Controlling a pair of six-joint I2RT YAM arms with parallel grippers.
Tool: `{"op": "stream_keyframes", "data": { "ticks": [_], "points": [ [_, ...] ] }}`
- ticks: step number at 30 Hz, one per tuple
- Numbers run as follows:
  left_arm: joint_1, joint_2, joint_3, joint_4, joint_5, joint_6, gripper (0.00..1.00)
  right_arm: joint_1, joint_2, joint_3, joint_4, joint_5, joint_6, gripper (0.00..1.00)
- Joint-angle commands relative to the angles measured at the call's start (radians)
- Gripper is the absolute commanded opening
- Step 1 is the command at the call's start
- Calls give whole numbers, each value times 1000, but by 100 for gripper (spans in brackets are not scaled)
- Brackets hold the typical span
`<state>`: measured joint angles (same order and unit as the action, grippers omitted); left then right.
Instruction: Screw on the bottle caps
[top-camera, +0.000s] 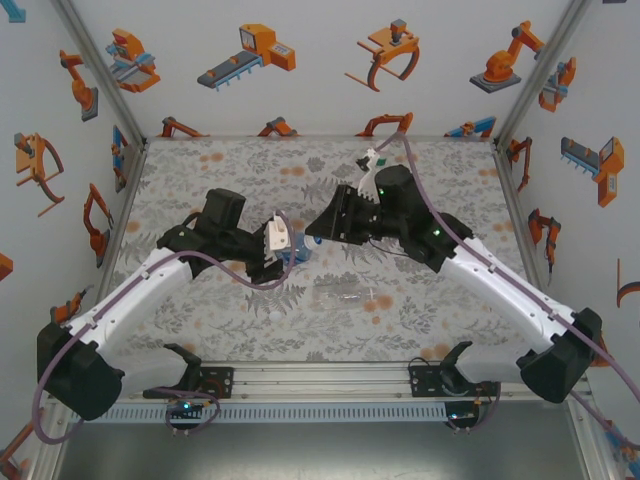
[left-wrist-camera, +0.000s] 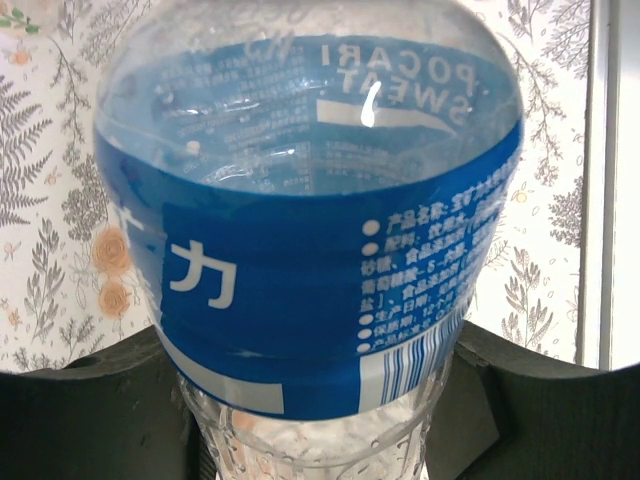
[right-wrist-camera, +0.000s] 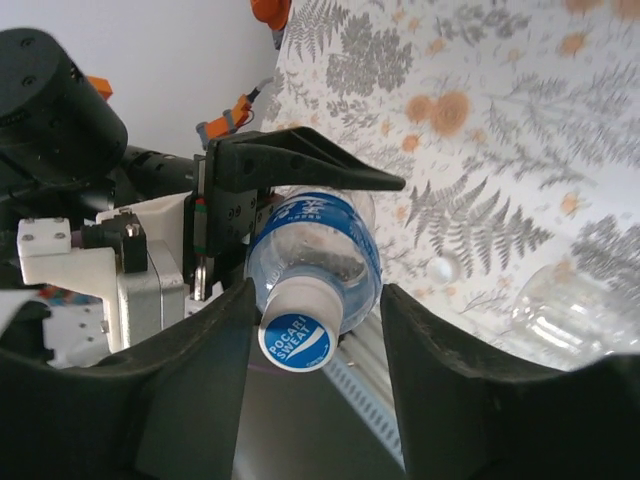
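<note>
Left claw (top-camera: 283, 243) grips the Pocari Sweat bottle (left-wrist-camera: 320, 280). Right claw (right-wrist-camera: 318, 305) sits released around its cap (right-wrist-camera: 296, 338), gap at 3 o'clock. Centre it, clench squarely, then twist.

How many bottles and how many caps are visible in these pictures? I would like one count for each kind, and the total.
Bottles: 3 (blue-label bottle; clear bottle lying down; what appears to be a pale green-white bottle at the far side)
Caps: 2 seen (cap on the blue-label bottle; loose whitish cap on the table)
Total: 5
</note>
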<state>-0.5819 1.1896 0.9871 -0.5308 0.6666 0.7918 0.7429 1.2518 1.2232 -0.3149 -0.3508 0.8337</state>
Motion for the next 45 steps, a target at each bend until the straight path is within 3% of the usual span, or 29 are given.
{"op": "stream_keyframes", "data": {
  "ticks": [1, 5, 13, 18, 31, 42, 45],
  "points": [
    [-2, -24, 8, 22, 60, 15, 0, -6, -45, 45, 59, -33, -261, 51],
    [-2, -25, 7, 18, 68, 21, 0, -13, -61, 60, 56, -165, -578, 58],
    [-2, -27, 7, 3, 108, 39, 0, -13, -79, 64, -5, -426, -1167, 57],
    [-2, -34, 6, -5, 116, 50, 0, -12, -56, 108, -124, -554, -1410, 57],
    [-2, -44, 2, -13, 156, 68, 0, 10, -17, 96, -93, -505, -1436, 51],
    [-3, -48, 2, -13, 157, 70, 0, 13, -9, 96, -103, -500, -1435, 37],
    [-2, -49, 3, -15, 154, 70, 0, 15, -3, 101, -103, -493, -1402, 29]
  ]
}}
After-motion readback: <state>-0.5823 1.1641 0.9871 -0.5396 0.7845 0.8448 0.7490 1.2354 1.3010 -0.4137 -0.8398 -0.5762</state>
